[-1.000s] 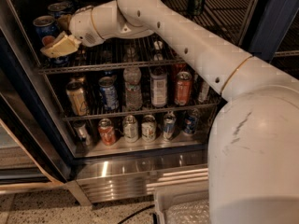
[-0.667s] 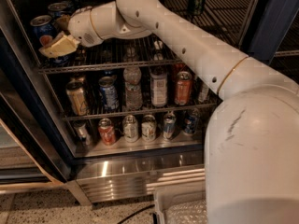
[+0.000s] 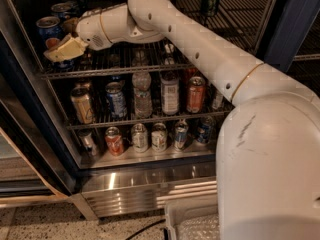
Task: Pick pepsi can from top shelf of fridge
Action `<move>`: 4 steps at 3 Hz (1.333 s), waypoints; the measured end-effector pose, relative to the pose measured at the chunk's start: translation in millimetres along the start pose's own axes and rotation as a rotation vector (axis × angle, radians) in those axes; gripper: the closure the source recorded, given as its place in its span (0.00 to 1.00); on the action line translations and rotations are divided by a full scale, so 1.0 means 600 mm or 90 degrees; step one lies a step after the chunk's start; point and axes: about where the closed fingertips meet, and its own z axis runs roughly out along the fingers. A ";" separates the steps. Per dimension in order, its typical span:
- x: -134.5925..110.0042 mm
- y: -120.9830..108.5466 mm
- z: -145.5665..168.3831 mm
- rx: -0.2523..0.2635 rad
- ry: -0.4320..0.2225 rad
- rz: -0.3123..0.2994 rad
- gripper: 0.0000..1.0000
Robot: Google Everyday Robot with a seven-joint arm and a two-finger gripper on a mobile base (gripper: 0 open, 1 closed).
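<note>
While the cream claw point(image 3: 62, 49) hangs over the chrome wire top shelf point(image 3: 150, 66), the blue silver-lidded pepsi can point(image 3: 48, 31) sits right behind it; can't tell if it's clamped.

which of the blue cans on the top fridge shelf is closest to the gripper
The frontmost blue can with a silver lid, at the left end of the chrome wire top shelf; the gripper sits right at it, while the others stand farther back.

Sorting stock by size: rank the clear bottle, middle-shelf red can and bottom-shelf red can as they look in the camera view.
1. clear bottle
2. middle-shelf red can
3. bottom-shelf red can, possibly alike in truth
The gripper is at the pepsi can, top shelf.
</note>
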 end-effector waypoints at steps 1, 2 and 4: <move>0.004 -0.005 -0.008 0.004 -0.016 0.015 1.00; 0.010 -0.013 -0.033 0.019 -0.049 0.038 1.00; -0.008 -0.011 -0.069 0.030 -0.094 0.048 1.00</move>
